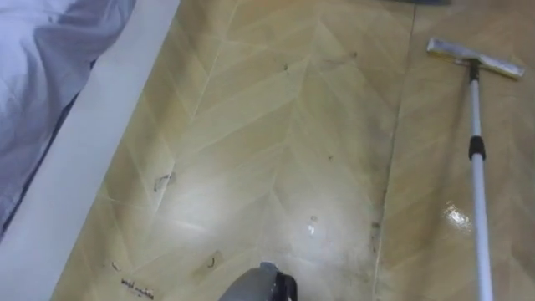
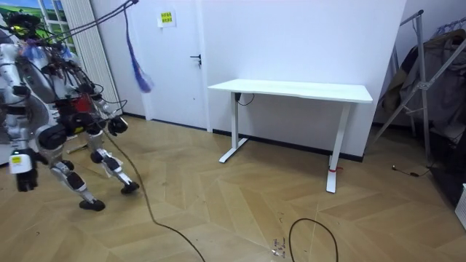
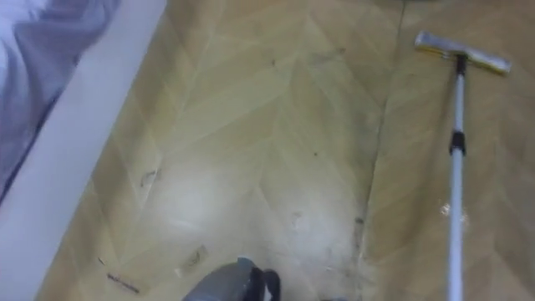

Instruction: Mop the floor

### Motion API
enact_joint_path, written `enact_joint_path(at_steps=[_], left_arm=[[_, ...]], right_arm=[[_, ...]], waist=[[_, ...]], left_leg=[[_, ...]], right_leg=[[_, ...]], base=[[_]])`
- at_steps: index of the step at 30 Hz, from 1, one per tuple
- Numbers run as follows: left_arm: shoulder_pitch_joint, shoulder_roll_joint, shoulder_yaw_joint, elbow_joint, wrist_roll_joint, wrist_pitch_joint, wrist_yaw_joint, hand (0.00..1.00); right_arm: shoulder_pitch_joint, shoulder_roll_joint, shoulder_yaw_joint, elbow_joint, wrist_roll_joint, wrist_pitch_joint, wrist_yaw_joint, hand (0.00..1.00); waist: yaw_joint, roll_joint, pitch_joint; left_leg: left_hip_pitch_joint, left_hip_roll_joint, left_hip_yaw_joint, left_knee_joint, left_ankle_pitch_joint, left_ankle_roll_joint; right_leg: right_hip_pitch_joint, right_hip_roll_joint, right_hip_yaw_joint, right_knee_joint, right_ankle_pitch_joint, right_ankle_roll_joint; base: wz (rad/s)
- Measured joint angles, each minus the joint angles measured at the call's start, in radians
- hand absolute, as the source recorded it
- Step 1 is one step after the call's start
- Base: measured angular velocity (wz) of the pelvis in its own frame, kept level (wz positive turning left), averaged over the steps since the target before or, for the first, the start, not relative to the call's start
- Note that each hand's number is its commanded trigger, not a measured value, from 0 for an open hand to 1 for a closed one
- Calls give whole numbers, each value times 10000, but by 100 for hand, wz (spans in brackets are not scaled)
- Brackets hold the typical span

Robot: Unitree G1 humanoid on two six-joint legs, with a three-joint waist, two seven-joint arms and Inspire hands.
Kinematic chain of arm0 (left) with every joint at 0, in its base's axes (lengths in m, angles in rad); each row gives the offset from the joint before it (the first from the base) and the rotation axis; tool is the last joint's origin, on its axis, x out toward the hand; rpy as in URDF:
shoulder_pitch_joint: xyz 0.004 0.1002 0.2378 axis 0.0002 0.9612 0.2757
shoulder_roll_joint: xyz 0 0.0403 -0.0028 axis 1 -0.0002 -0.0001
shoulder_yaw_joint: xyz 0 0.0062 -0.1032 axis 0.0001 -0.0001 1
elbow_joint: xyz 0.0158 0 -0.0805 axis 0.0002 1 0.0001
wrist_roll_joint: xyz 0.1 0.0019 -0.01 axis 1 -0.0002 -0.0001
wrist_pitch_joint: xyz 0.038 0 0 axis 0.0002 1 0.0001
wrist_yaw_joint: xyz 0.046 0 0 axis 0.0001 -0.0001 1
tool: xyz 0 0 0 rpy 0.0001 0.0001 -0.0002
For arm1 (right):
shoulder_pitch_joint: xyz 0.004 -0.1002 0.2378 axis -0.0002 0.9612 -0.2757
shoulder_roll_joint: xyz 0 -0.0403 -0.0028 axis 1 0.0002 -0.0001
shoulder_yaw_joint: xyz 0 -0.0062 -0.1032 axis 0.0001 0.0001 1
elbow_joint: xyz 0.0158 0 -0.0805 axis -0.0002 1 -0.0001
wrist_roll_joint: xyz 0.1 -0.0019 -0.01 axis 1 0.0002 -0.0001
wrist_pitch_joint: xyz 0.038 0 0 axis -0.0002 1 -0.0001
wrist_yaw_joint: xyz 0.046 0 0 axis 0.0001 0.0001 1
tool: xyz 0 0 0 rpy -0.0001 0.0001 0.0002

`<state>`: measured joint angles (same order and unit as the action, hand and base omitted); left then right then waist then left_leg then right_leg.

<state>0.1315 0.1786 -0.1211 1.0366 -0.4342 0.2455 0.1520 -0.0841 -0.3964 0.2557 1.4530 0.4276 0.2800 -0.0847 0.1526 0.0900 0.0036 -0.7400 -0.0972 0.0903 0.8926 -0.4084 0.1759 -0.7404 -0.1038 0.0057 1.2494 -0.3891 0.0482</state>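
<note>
The floor (image 1: 276,109), pale herringbone wood, fills most of the eye views. A bed (image 1: 88,159) runs along its left side, with a blue sheet (image 1: 42,58) hanging over the white frame. In the room view the robot stands bent forward at the room view's left edge, well apart from a white desk (image 2: 291,91) by the far wall. The mop (image 1: 473,125) is at the floor's right side: its white pole (image 1: 480,226) runs from the lower right edge up to the flat head (image 1: 475,57), which rests near the top right. A dark hand (image 2: 116,125) shows before the robot's body; I cannot tell which it is, nor whether its fingers hold the pole. Dark scuffs (image 1: 163,180) lie near the bed, grime (image 1: 376,234) follows a seam left of the pole, and a wet gleam (image 1: 456,216) sits just beside the pole. The step looks like a stroke, with most dirt unreached. To do it well, keep the head flat, draw overlapping passes across the seam toward the scuffs, and stop short of the bed frame
</note>
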Motion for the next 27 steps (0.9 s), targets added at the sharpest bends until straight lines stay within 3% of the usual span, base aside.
enact_joint_path(at_steps=[2,3,4,6,7,8,10,12,15,16,18,19,23,27], left_arm=[[-2,-47,-4,-5,206,18,93,0],[-1,-91,-5,-5,368,59,141,0],[-1,-103,-6,-7,373,112,146,0],[12,-190,8,19,553,310,211,0],[15,-281,-8,41,549,349,284,0],[15,-322,-5,50,540,351,311,0],[11,-354,10,47,515,365,337,0],[6,-373,-7,36,401,366,358,0],[-52,-331,-1,35,369,336,389,0],[-52,-324,3,20,394,317,422,0],[-52,-319,8,25,464,322,421,0],[-50,-311,12,59,462,336,423,0],[-43,-217,16,144,586,347,428,0],[-95,-203,51,317,580,336,417,0]], right_arm=[[270,341,-44,-125,-2,-8,-351,100],[334,621,-55,-124,4,-8,-534,100],[357,758,-64,-124,9,-9,-610,100],[467,1164,-194,-137,8,-7,-742,100],[567,1255,-298,-141,9,-4,-799,100],[553,1276,-374,-143,9,4,-808,100],[117,1243,-437,-159,46,71,-741,100],[-476,1061,-463,-124,31,228,-672,100],[-1929,748,-548,-136,20,372,-641,100],[-2453,667,-545,-110,25,271,-622,100],[-3192,433,-638,-134,35,124,-407,100],[-3629,283,-629,-138,26,71,-271,100],[-3690,258,-639,-33,-88,85,39,100],[-2366,307,-596,61,-846,-61,258,100]], waist=[[-266,20,27],[-356,18,40],[-404,75,0],[-455,-82,68],[-481,-51,23],[-468,-62,28],[-368,-359,171],[-367,-444,202],[-257,-753,237],[-123,-909,245],[-57,-1032,276],[8,-1047,286],[183,-1101,296],[84,-935,280]], left_leg=[[274,-49,-21,-284,-35,37],[492,-51,-75,-484,-71,-7],[614,-51,-103,-579,-95,-37],[1115,-47,-356,-694,-379,-224],[1282,-39,-619,-635,-533,-353],[1364,-35,-701,-636,-577,-415],[1594,9,-782,-475,-684,-628],[1500,156,-785,11,-713,-723],[1345,372,-590,513,-720,-918],[1397,394,-578,507,-726,-931],[1485,409,-549,443,-732,-947],[1541,529,-406,362,-733,-948],[2290,770,-382,-673,-730,-964],[3635,1016,-375,-2279,-502,-1223]], right_leg=[[-545,71,-108,-922,-48,46],[-673,189,-162,-2069,-16,-8],[-656,211,-245,-2680,58,-115],[-436,536,-404,-4258,736,-506],[-186,618,-466,-4289,824,-577],[-38,602,-598,-4276,754,-652],[243,582,-679,-4046,385,-869],[341,591,-906,-3886,157,-997],[297,650,-981,-3607,-110,-1189],[291,702,-918,-3570,-126,-1233],[296,716,-905,-3512,-139,-1271],[363,770,-921,-3600,-112,-1321],[1046,966,-1130,-4468,189,-1444],[2415,1214,-1405,-5995,709,-1415]], base=[[-2],[0],[0],[15],[26],[22],[5],[13],[0],[-15],[-2],[4],[5],[12]])
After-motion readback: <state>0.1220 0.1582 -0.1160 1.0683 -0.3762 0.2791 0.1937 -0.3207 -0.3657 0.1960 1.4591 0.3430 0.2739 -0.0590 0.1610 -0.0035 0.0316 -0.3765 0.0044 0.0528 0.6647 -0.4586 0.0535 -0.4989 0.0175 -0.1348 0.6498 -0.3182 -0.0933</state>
